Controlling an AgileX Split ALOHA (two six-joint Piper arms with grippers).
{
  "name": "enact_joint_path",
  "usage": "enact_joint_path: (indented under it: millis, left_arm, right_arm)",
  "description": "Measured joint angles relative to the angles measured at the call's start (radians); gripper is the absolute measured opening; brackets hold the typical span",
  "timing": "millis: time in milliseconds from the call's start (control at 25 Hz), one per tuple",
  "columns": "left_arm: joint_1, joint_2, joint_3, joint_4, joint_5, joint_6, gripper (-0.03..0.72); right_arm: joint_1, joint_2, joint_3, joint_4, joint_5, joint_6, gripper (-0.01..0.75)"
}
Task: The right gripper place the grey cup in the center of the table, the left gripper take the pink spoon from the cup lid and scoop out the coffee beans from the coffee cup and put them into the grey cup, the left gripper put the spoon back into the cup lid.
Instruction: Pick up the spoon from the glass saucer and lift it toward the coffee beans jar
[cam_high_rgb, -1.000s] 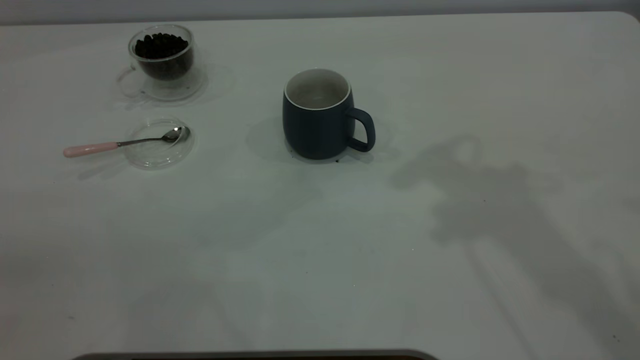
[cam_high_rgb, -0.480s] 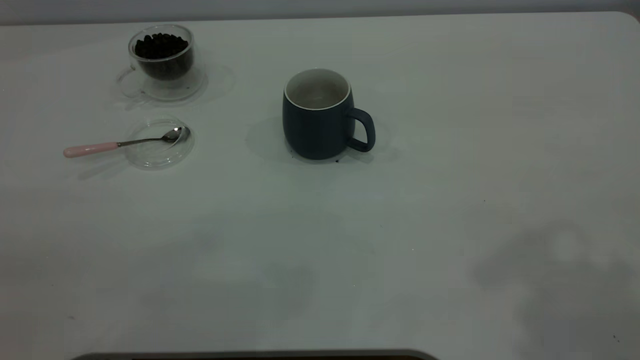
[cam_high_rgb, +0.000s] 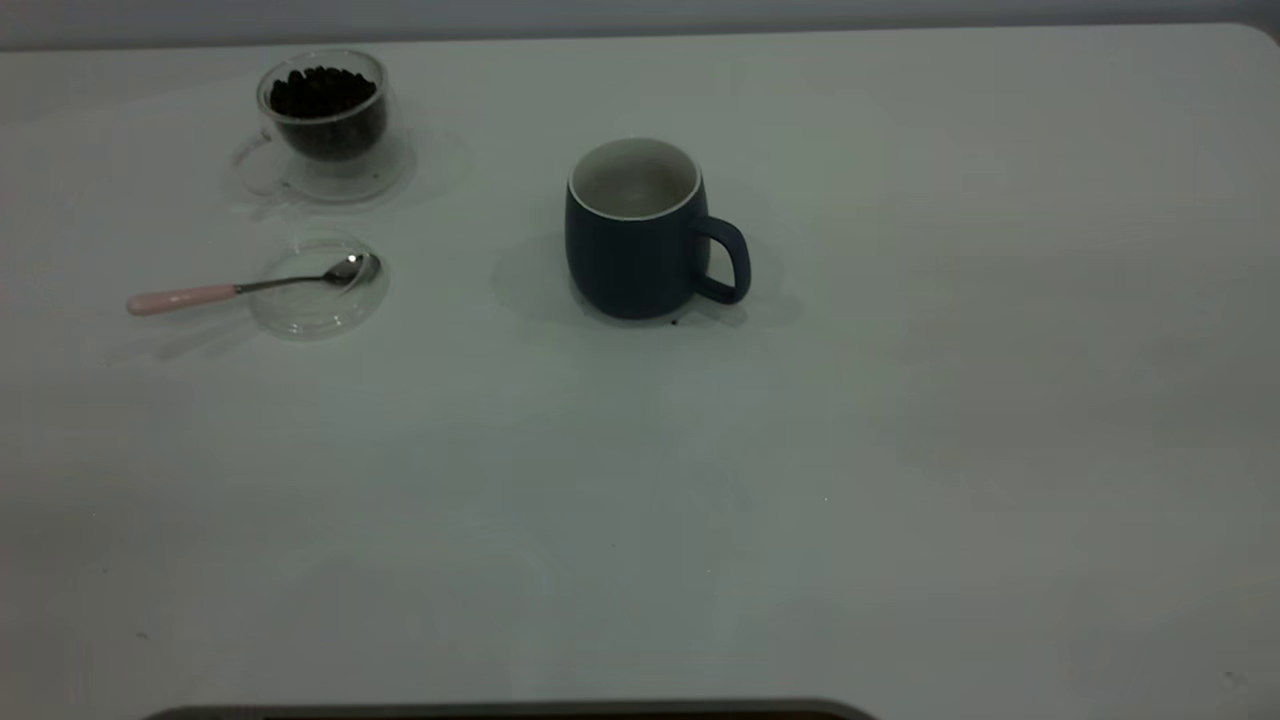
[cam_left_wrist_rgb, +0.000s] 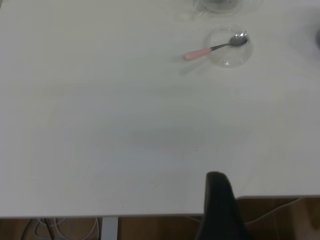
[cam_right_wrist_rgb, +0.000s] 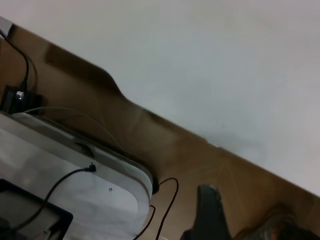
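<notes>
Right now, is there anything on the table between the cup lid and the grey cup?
No. In the exterior view the stretch of table between the cup lid and the grey cup is bare, apart from the cup's faint shadow.

I can read no writing, label, brand, number or sign anywhere: none on the mug (cam_high_rgb: 636, 240), none on the glass cup (cam_high_rgb: 322, 110), none on the spoon (cam_high_rgb: 240, 287), none on the desk (cam_high_rgb: 900, 400).

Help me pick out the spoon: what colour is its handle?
Pale pink, clearest in the exterior view: the pink spoon.
</notes>
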Motion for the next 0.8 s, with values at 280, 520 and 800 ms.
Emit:
enact_joint_path:
  millis: [280, 520, 800]
  left_arm:
    - [0.000, 0.000, 0.000, 0.000, 0.000, 0.000, 0.548]
    - [0.000, 0.000, 0.000, 0.000, 0.000, 0.000, 0.548]
    - [0.000, 0.000, 0.000, 0.000, 0.000, 0.000, 0.548]
  right_arm:
    - [-0.174, -0.248, 0.144, 0.001, -0.006, 0.001, 0.591]
    - [-0.324, -0.398, 0.154, -0.001, -0.034, 0.000, 0.591]
    - [-0.415, -0.485, 0.154, -0.022, -0.063, 0.001, 0.591]
